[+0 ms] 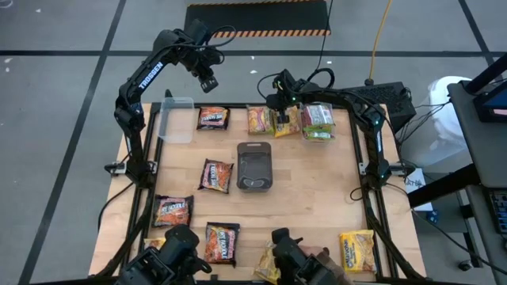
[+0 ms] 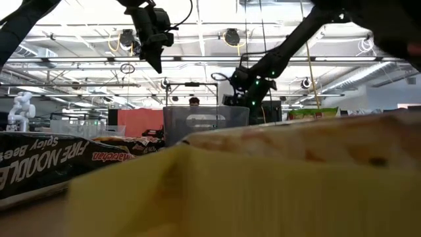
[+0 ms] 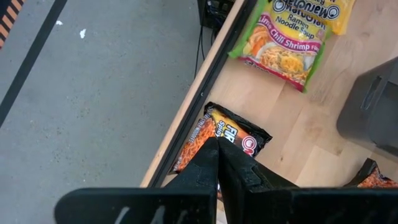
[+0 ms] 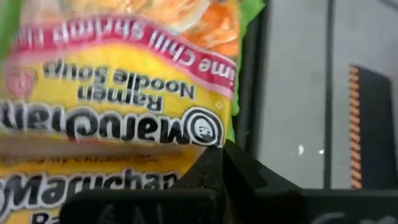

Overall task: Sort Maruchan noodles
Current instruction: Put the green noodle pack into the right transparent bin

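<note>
The right gripper (image 1: 282, 120) was seen low over the far edge of the table (image 1: 317, 206), its fingers pressed together on the lime chili shrimp packet that lay half over a yellow packet; in the right wrist view the lime packet's wrapper filled the space just ahead of the closed fingertips, so a pinch on its edge was judged likely. The left gripper (image 1: 208, 81) was held high beyond the far-left corner, closed and empty, above a dark fire-noodle packet (image 1: 213, 118).

For the step to be done well, the thin film should be kept pinched near its edge and lifted straight up first, so that the yellow packet beneath is not dragged along. It could then be carried to the clear tub (image 1: 318, 121) just beside it, where green-edged packets were already stacked, or to wherever the lime ones belong.

The yellow packet's long axis was seen running from near to far across the table, roughly parallel to its lime neighbour. Other packets were scattered well apart around the grey tray (image 1: 254, 166)
</note>
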Robot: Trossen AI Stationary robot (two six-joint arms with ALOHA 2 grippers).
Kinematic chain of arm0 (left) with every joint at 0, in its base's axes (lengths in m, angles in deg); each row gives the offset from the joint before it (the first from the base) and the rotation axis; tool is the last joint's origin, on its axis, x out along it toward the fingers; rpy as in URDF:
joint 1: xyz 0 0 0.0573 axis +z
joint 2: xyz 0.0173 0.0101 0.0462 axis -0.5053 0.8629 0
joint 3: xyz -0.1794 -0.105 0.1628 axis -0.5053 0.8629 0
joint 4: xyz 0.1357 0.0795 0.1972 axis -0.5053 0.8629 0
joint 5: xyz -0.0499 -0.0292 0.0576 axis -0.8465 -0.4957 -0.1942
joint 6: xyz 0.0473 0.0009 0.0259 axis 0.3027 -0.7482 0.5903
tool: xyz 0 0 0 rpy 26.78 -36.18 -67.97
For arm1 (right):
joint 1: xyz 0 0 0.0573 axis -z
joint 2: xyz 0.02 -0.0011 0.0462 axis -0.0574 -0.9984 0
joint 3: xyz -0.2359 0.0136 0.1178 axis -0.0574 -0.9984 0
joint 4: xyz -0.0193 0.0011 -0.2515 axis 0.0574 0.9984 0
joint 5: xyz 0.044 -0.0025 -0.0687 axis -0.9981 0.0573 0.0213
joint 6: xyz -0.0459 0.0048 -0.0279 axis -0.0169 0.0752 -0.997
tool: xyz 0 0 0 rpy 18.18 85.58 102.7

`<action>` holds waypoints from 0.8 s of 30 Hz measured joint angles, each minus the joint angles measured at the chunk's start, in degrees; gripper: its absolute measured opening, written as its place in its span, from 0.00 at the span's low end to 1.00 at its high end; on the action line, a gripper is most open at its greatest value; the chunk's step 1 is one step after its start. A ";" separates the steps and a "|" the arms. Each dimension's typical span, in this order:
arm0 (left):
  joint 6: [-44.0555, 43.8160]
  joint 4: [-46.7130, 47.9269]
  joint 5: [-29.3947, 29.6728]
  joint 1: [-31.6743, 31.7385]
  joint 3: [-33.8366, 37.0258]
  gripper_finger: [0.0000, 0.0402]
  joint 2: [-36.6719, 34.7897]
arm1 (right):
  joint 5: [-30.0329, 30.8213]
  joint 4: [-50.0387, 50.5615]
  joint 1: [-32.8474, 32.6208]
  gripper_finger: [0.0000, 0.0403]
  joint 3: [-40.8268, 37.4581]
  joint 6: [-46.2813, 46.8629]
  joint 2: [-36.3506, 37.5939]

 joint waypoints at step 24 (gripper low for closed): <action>-0.25 -0.03 0.02 0.00 0.00 0.01 0.00 | 1.47 11.14 -0.30 0.00 0.00 3.81 13.36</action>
